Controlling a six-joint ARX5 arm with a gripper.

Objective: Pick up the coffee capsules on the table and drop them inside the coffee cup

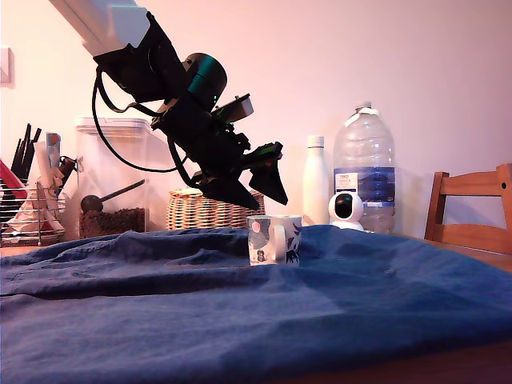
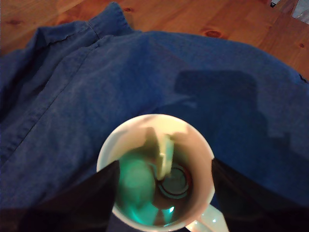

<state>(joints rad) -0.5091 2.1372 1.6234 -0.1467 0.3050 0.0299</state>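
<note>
Tool (image 1: 260,188) poised above coffee cup (image 1: 274,239), jaws apart, empty. Pale green capsule (image 2: 164,154) mid-cup: light, slick; best gripped under rim.

In the exterior view the arm (image 1: 104,20) runs off the top edge at 11 o'clock, and the wooden chair (image 1: 472,212) is cut at 3 o'clock. The mug (image 1: 274,238) hides its own contents there. In the wrist view the mug's handle (image 2: 207,222) is cropped at 6 o'clock, the pale green capsule (image 2: 164,153) is blurred, and the dark gripper fingers (image 2: 72,203) leave the bottom edge.
</note>
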